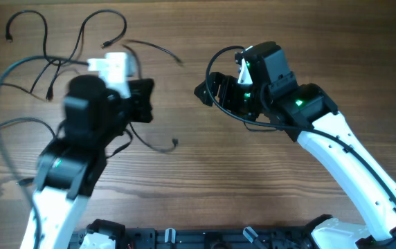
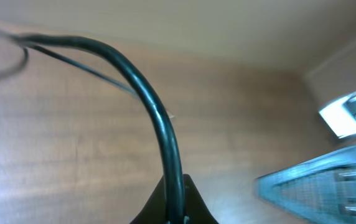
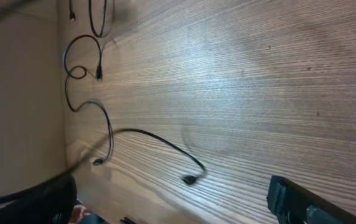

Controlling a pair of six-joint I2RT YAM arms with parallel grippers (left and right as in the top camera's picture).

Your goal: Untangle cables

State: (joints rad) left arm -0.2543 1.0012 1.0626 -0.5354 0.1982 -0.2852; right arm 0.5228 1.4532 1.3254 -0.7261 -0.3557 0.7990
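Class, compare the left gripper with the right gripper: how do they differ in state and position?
The left gripper is shut on a cable; the right gripper is wide open and empty. The left gripper sits among the loose cables; the right gripper is apart from them, over bare table. Both hang above it.

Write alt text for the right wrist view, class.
Several thin black cables with small plug ends lie in loose wavy strands on a brown wooden table. The open right pincer frames the bottom corners, empty.
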